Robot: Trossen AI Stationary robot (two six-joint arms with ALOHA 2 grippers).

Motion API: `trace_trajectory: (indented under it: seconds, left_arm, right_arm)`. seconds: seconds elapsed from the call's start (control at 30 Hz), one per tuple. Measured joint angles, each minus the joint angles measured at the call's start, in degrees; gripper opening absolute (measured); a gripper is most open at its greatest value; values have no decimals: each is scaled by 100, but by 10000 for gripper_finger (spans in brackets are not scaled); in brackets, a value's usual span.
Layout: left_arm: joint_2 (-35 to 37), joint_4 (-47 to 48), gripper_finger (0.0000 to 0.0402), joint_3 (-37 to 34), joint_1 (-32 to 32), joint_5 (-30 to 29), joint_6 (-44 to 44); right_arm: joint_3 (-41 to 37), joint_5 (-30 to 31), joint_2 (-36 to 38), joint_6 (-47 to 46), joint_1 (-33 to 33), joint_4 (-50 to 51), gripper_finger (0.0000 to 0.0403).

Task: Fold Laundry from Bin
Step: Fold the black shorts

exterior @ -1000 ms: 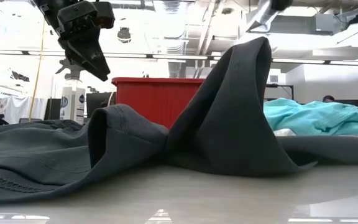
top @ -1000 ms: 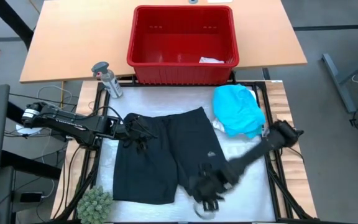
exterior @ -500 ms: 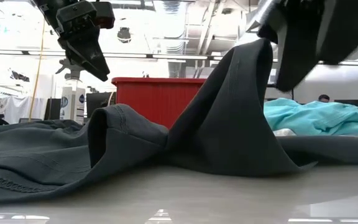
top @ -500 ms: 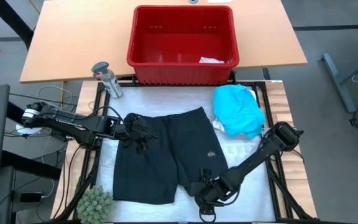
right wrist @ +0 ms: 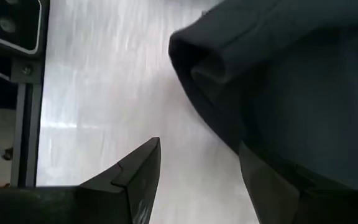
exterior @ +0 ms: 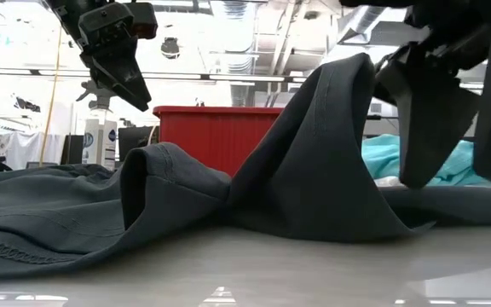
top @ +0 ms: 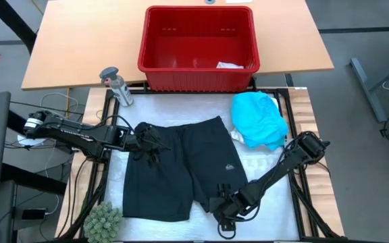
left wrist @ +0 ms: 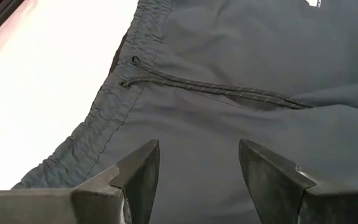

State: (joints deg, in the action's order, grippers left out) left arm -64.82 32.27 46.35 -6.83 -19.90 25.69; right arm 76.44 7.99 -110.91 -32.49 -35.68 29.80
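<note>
no legible txt, logos too blurry

Spray bottle (top: 116, 86): grey-capped, standing upright at far-left corner of white work mat (top: 262, 165), partly on wooden bench (top: 80, 40). Low view shows it upright-looking, labelled, behind dark cloth (exterior: 99, 136).
Spiky green plant ball (top: 102, 221): near-left corner of mat, at its edge.
Dark metal frame (top: 301, 185) borders mat's right edge.

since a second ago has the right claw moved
Yes. In the high view the right claw has swung back toward the table's near edge, away from the red bin, now open by the black shorts' hem corner.
</note>
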Motion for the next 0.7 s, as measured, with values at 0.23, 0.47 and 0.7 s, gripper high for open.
trace_trajectory:
  seconds: [0.23, 0.47, 0.7]
  left_arm:
    - [0, 0, 208, 0, 0, -4, 2]
    - [0, 0, 208, 0, 0, -28, 2]
    - [0, 18, 208, 0, 0, -28, 0]
  right_arm:
    - [-315, 5, 4, 216, 169, -455, 239]
    - [-319, 142, 4, 583, 401, -481, 239]
    - [-317, -179, -297, 629, 435, -640, 227]
